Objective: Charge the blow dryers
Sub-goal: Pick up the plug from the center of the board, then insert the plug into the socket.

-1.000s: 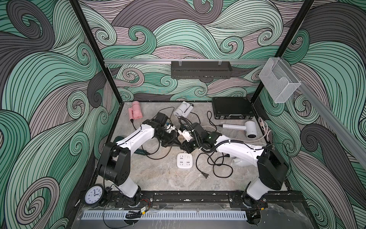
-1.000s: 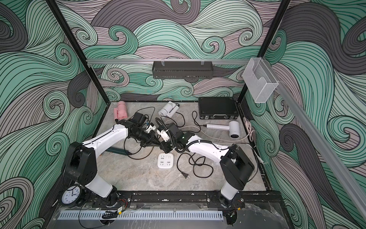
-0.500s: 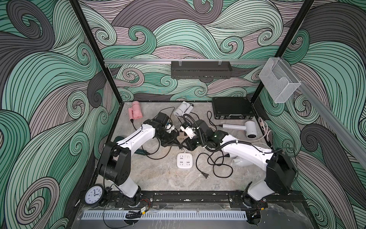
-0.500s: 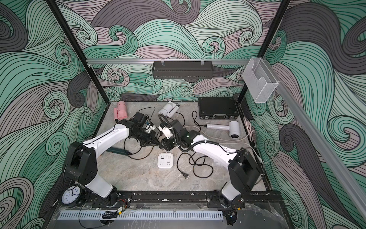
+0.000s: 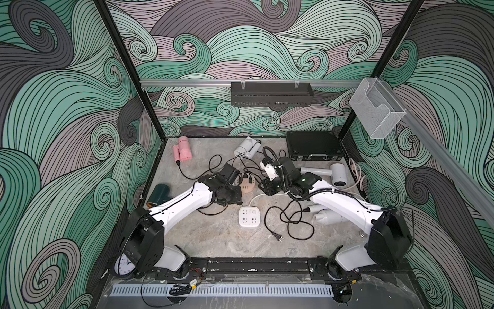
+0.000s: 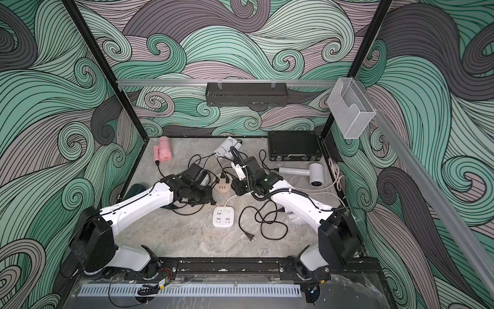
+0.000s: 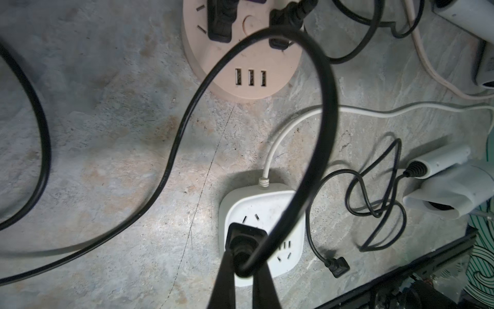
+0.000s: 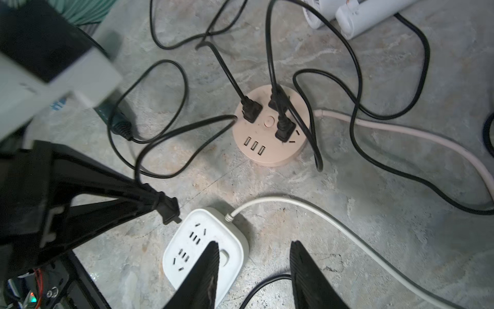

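Left jaws are pinching a black plug (image 7: 244,238), and you have it at the far-left corner of the white socket block (image 5: 249,216). It's not seated in a socket, and I can't tell whether the prongs touch the block. Its cord (image 7: 318,112) loops up and away; I can't trace which dryer it belongs to. Right jaws are spread and holding nothing, hanging beyond the block, just right of the peach hub. The peach hub (image 5: 247,186) sits just beyond the block with three black plugs in it. The green dryer (image 5: 160,194) is left of the block, partly hidden behind the left arm (image 5: 187,200). The pink dryer (image 5: 183,152) is far-left of the block, in the bench (image 5: 213,240) corner. The folded white dryer (image 5: 247,147) is well beyond the block at the back. A second white dryer (image 5: 331,174) is far-right of the block, near the black case (image 5: 314,145). A third white dryer (image 5: 324,215) lies right of the block, partly under the right arm (image 5: 344,206). Its side also has a loose plug (image 5: 278,236) lying flat on the bench, near-right of the block.
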